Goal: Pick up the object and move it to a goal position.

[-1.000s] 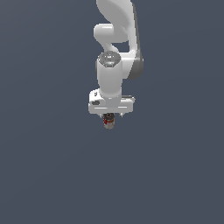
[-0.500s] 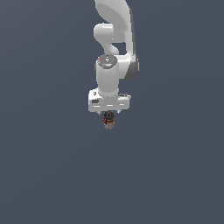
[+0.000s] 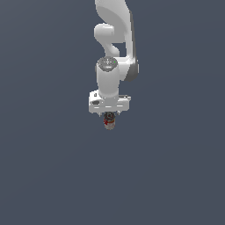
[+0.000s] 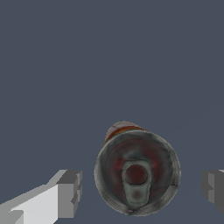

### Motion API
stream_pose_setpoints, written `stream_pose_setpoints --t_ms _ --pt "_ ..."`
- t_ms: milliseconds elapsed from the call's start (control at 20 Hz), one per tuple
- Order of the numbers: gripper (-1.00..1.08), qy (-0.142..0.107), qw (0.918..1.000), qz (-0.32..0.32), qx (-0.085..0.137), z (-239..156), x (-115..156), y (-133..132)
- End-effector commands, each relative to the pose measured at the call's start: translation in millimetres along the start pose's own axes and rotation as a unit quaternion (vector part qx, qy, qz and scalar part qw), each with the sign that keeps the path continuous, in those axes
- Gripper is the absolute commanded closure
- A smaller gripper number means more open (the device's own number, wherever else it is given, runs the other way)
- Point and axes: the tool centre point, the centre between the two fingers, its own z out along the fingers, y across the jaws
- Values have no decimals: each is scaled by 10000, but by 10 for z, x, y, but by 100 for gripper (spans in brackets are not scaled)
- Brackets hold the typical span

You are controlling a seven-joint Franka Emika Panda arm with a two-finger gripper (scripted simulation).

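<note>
We see only one solid thing near the tool (image 3: 109,115): the can (image 3: 109,122), which sits directly beneath the white arm (image 3: 115,46) in the exterior view. In the wrist view the can (image 4: 137,171) lies between the two fingers (image 4: 70,193), with a clear gap showing on each side of it, so the jaws stand apart from its wall and the can blocks any straight closing path between them. All around it, the grey desk (image 3: 48,167) is bare on the exterior view's left, on its right and toward the lower edge. Above the can, the arm's own body fills the way.
</note>
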Motion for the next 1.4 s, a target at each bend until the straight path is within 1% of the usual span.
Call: stream_pose_setpoints --t_ms 0,300,550,600,1050,1350 --pt "-92 -5 10000 -3 0 89 -8 -2" --pt "-92 -4 10000 -7 0 363 -20 1" --pt "-92 -4 10000 -10 -1 435 -14 0" --pt "108 -4 10000 -10 -1 435 -14 0" --pt "108 -4 10000 -10 -1 435 -14 0" --pt "108 -4 10000 -10 -1 363 3 -10"
